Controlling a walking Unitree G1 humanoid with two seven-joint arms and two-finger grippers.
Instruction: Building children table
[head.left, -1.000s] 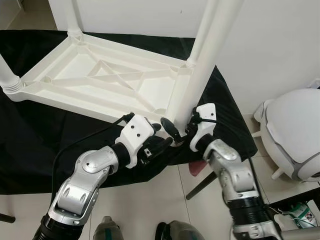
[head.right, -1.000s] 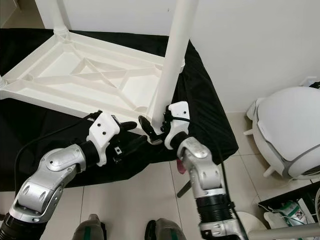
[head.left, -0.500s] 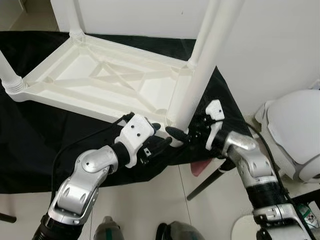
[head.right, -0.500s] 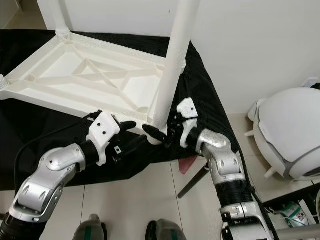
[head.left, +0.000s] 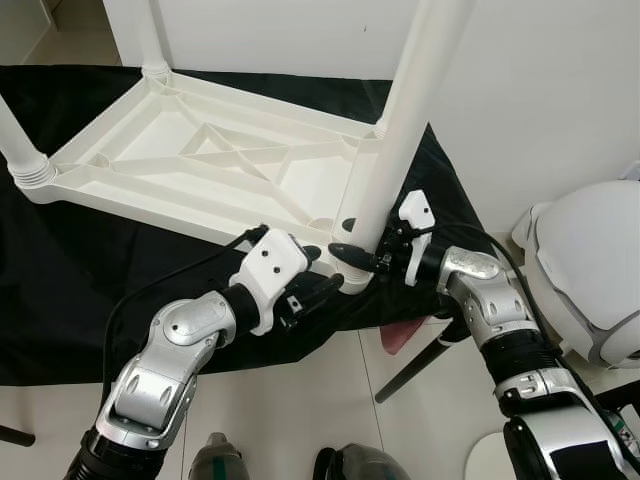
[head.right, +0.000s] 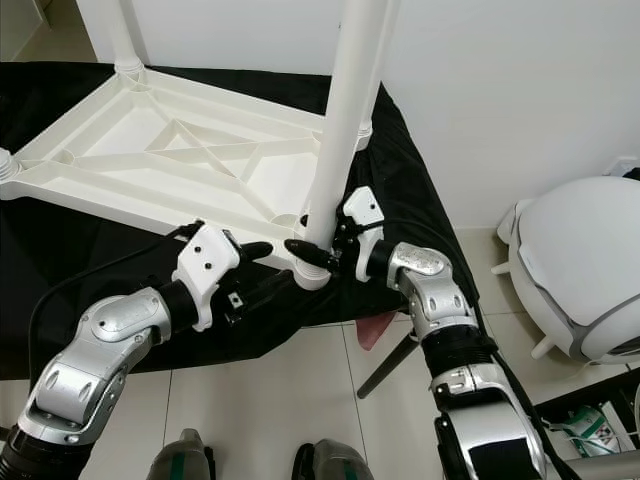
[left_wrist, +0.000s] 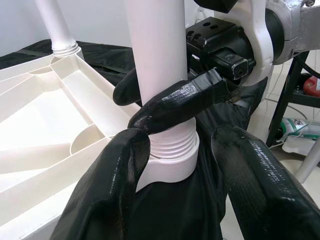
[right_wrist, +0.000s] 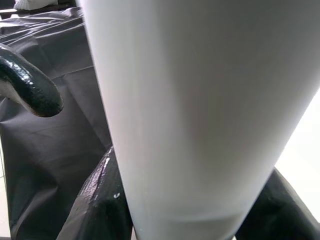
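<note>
Assembly is at the leg-fitting step: the white tabletop (head.left: 200, 165) lies upside down on a black cloth (head.left: 60, 290), ribs up, with legs rising from its other corners — one at the far left (head.left: 20, 150), one at the back (head.left: 145, 40).

My left end effector (head.left: 318, 283) sits at the near edge of the tabletop, just beside the near-right corner socket (left_wrist: 167, 157). Its fingers (left_wrist: 107, 185) are spread and released, one on either side of the threaded collar without squeezing it; I judge it is there to brace the corner, not to hold anything.

The table leg (head.left: 405, 130) I am working on stands upright in that socket, its threaded foot partly seated, with several thread rings exposed above the rim.

My right end effector (head.left: 362, 254) is clenched on this leg just above the collar, one finger (left_wrist: 185, 100) wrapped across its front and the other behind.

To my judgement the leg is not yet fully home. The next move calls for turning the leg about its own axis while keeping it plumb, so the threads do not cross, and for my left side to steady the tabletop against the twist. Further right, a white domed object (head.left: 590, 260) rests on the tiled floor (head.left: 330, 400), well apart from the work.
</note>
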